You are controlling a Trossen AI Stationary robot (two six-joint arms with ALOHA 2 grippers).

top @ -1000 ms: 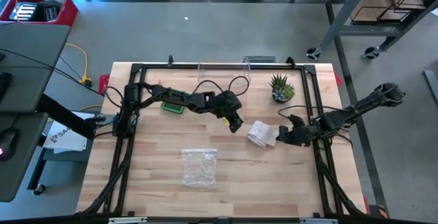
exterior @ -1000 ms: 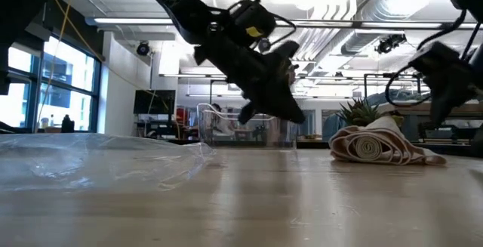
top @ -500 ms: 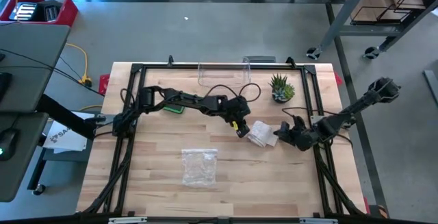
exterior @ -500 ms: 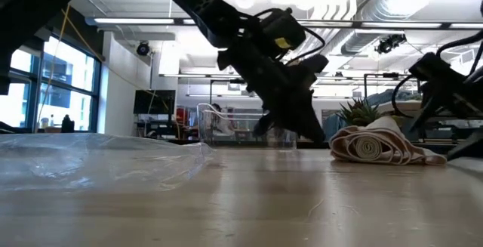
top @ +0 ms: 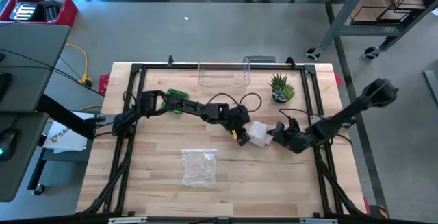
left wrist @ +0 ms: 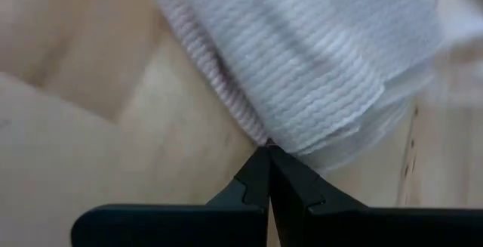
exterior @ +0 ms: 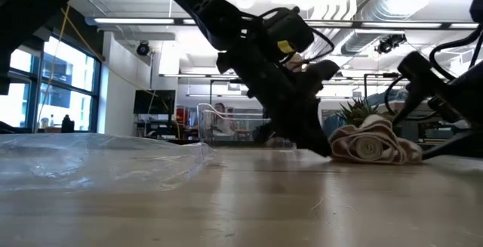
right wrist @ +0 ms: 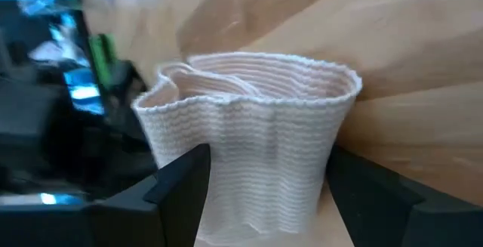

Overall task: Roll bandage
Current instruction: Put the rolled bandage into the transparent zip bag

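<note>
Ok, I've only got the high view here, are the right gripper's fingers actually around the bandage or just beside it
Observer: Around it. In the right wrist view the right gripper stands open with a finger on each side of the bandage.
Operator: And the left gripper, is it open?
Observer: No, the left gripper is shut, its tips together at the bandage's edge.
Operator: Is the bandage lifted?
Observer: No. In the low view it lies on the table, with the rolled spiral end facing that camera.
</note>
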